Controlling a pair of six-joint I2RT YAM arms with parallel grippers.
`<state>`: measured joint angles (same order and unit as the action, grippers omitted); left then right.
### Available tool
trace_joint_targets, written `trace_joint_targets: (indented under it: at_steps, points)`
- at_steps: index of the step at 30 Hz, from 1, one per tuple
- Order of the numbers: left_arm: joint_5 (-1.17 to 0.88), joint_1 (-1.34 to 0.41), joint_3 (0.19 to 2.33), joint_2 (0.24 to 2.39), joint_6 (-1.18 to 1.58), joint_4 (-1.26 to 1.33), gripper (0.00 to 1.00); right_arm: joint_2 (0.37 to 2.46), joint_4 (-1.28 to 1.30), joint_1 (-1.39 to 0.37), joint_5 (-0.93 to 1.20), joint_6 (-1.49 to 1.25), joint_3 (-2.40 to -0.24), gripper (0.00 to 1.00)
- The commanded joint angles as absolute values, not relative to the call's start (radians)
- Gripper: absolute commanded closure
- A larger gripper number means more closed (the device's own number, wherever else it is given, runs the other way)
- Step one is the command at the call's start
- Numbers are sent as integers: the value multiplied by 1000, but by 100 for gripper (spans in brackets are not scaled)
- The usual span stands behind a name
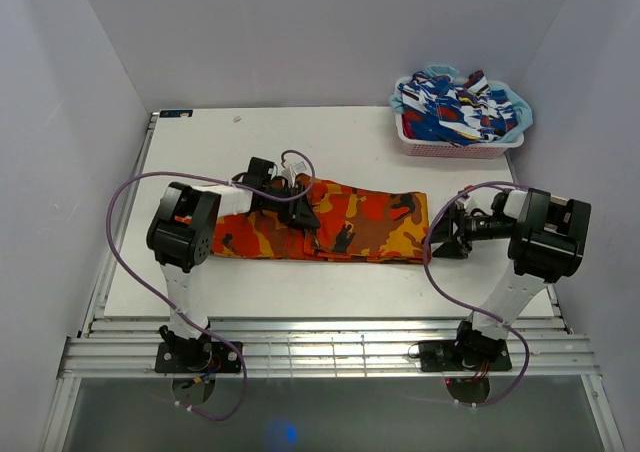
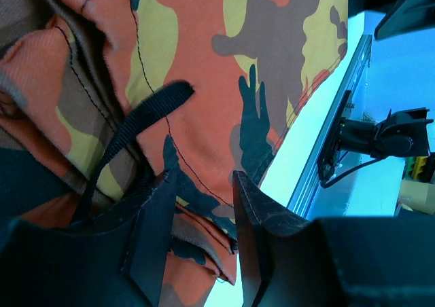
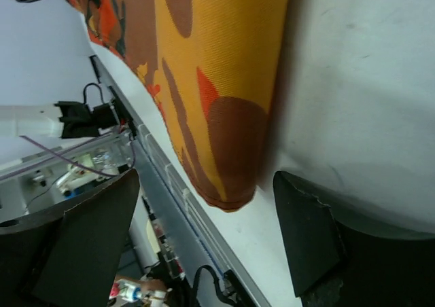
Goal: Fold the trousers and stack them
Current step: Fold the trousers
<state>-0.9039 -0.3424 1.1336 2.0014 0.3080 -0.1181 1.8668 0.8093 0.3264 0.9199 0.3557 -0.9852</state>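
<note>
Orange camouflage trousers (image 1: 350, 224) folded lengthwise, flat on table (image 1: 300, 142).

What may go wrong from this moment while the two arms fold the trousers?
The black strap lies beside the left gripper; closing there may snag it instead of cloth. Several layers of the trousers sit under it, so only some may lift. The right gripper stands open facing the cuff end, and might pinch one leg only.

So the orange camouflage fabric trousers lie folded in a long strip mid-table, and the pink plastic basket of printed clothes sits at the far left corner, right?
Wrong corner: the pink plastic basket of printed clothes sits at the far right corner, per the top external view. The orange camouflage fabric trousers do lie folded in a long strip mid-table.
</note>
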Motion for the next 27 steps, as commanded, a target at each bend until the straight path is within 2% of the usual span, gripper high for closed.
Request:
trace_joint_targets:
  at_steps: [1,4,6,7,8,10,15,16,17,18,19,20,21,27]
  points:
    - [-864,-341,1132,2022,330,-106,50,1897,669,296,851,331,-925,14]
    - [-835,-341,1140,2037,325,-126,50,1910,554,279,859,240,-917,18]
    - [-816,-336,1141,2042,327,-141,50,1923,546,255,795,216,-929,31]
    - [-810,-333,1141,2042,328,-141,50,1936,572,252,785,239,-943,56]
    - [-799,-330,1141,2042,328,-144,50,1947,590,256,767,247,-953,70]
    - [-799,-319,1144,2042,330,-144,51,1947,629,270,750,274,-962,92]
    - [-834,-296,1181,2049,299,-173,53,1885,721,353,700,374,-1003,92]
    - [-857,-299,1183,2033,292,-176,50,1879,744,365,696,393,-1028,92]
    - [-879,-301,1181,2020,284,-173,48,1878,799,382,687,431,-1043,83]
    - [-909,-304,1183,2007,266,-173,43,1884,825,385,683,454,-1064,66]
    - [-917,-307,1183,1978,253,-176,40,1887,842,387,684,471,-1083,43]
    - [-923,-307,1184,1964,242,-182,38,1884,844,393,692,475,-1103,7]
    - [-925,-308,1190,1951,230,-210,37,1882,810,394,698,453,-1107,10]
    - [-888,-278,1183,1852,155,-311,34,1980,628,365,822,296,-1161,9]
